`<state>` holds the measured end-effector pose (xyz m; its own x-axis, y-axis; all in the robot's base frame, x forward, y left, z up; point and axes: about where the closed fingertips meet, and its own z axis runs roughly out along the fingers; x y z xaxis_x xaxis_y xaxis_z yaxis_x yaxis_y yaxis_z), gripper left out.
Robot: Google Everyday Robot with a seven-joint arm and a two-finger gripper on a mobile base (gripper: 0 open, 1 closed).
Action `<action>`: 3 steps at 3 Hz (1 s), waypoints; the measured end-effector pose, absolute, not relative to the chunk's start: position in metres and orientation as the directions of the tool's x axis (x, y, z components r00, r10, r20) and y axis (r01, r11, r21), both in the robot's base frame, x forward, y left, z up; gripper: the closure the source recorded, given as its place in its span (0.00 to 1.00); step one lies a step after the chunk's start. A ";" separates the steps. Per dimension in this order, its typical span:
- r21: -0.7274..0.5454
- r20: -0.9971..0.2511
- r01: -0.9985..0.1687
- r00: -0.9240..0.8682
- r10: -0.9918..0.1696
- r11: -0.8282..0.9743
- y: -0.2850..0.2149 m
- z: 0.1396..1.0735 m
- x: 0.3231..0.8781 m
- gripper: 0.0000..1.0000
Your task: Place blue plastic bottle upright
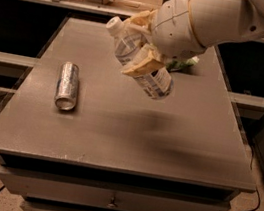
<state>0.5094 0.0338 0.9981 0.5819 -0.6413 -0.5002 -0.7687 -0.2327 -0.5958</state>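
Observation:
The blue plastic bottle [149,77] is clear with a white cap at its upper left end and a white-and-dark label. It is held tilted in the air above the middle of the grey table [116,135]. My gripper [140,53] is shut on the bottle, its tan fingers [141,64] clamping the bottle's middle. The white arm comes in from the upper right. The bottle's shadow falls on the table below it.
A silver drink can [68,85] lies on its side on the table's left part. A green item [184,64] lies at the back right, mostly hidden behind the arm. Shelves and a rail run behind the table. Drawers are below the front edge.

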 end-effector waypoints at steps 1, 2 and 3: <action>-0.662 -0.507 -0.704 0.673 -0.538 -0.258 0.042 1.004 0.505 1.00; -0.691 -0.555 -0.685 0.707 -0.437 -0.231 0.044 1.010 0.503 1.00; -0.702 -0.603 -0.687 0.713 -0.356 -0.187 0.043 1.016 0.501 1.00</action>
<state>0.5006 0.0426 1.0155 0.7134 -0.3563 -0.6035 -0.6873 -0.1873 -0.7019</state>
